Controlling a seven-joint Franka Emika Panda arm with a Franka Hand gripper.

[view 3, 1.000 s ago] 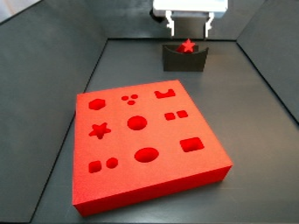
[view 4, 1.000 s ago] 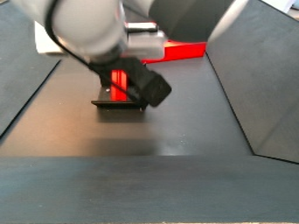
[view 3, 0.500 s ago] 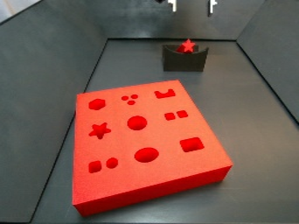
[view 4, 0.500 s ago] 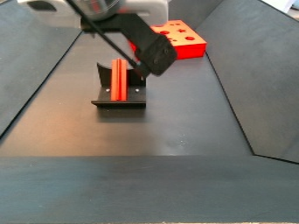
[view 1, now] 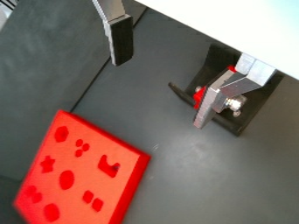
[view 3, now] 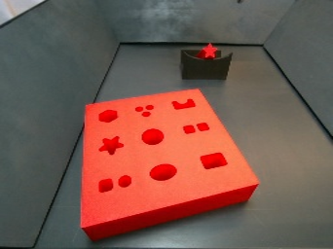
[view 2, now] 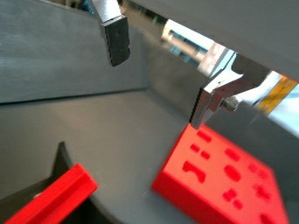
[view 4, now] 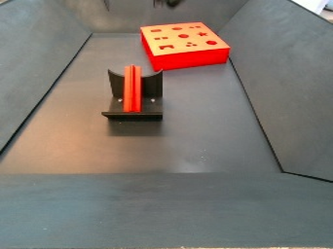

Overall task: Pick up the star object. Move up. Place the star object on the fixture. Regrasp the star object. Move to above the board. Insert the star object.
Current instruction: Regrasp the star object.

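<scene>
Here the claw (view 1: pixel 163 74) shows only in the wrist views, its two flat silver fingers (view 1: pixel 117 35) spread wide apart with nothing between them, so it is released and raised well above the tabletop (view 1: pixel 152 114). Neither side view shows it.

In a side view the nearest thing is the fixture (view 4: pixel 132 97), with the star object (view 4: pixel 131 88) lying lengthwise in its notch as a long red bar; the board (view 4: pixel 186 45) sits farther back, well apart from it. In a side view from the opposite end the order reverses: the board (view 3: pixel 159 160) fills the foreground with its star, hexagon, circle, square and oval cutouts all empty, and the fixture (view 3: pixel 204 64) stands beyond it, the star object (view 3: pixel 208 51) presenting its five-pointed end face.

In a wrist view the board (view 1: pixel 76 175) lies below, while one finger partly hides the fixture (view 1: pixel 222 70). In a wrist view, the bar's edge (view 2: pixel 52 203) and the board (view 2: pixel 228 179) both appear.
</scene>
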